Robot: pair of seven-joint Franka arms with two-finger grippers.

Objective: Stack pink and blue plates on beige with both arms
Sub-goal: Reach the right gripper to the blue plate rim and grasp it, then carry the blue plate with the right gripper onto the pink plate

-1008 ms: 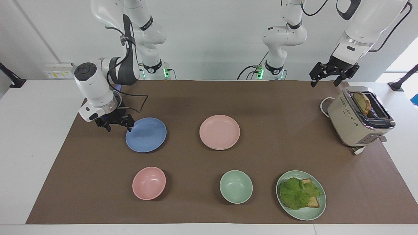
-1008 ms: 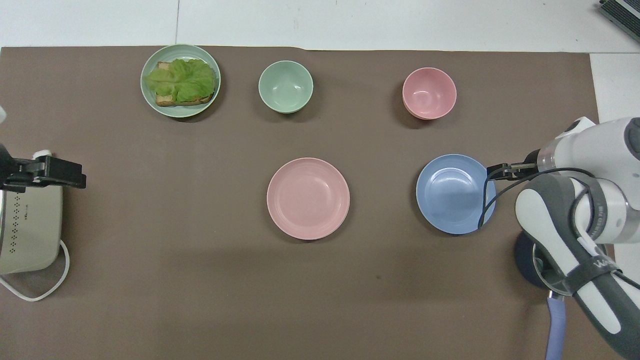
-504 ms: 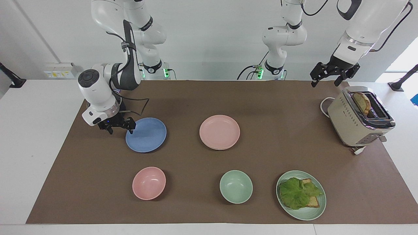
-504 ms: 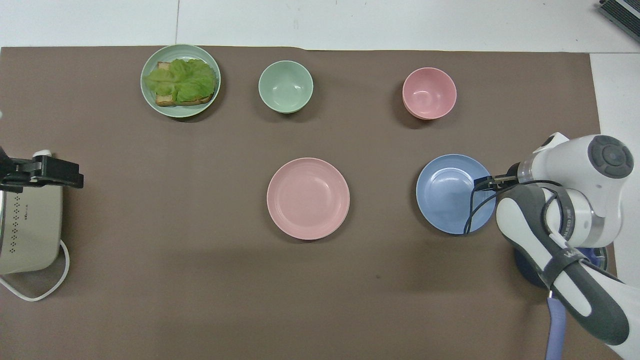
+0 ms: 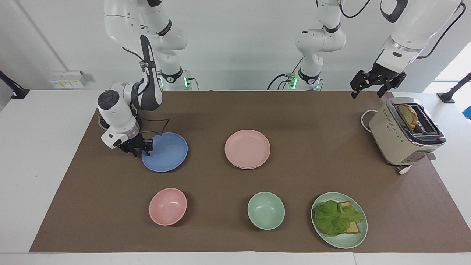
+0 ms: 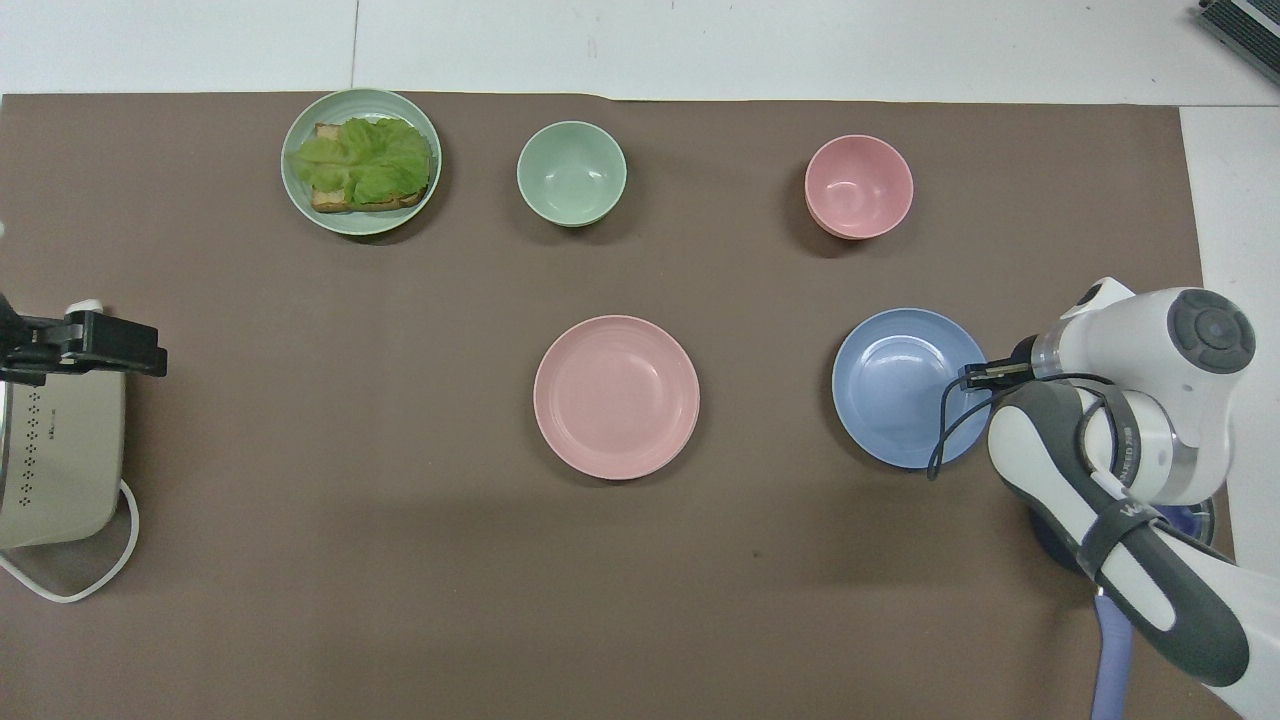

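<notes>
There are 3 plates: 1 blue plate [image 5: 165,152], 1 pink plate [image 5: 247,148] and 1 green plate [image 5: 356,239] that has 1 sandwich [image 5: 338,218] on it with green lettuce on top. There are 2 bowls: 1 pink bowl [image 5: 167,206] and 1 green bowl [image 5: 265,210]. There is also 1 toaster [image 5: 404,132] with 1 slice of bread [image 5: 408,115] sticking out, 1 brown mat [image 5: 235,110] under it all on the white surface [image 5: 36,147], and 2 robot arms, each with 1 gripper.
</notes>
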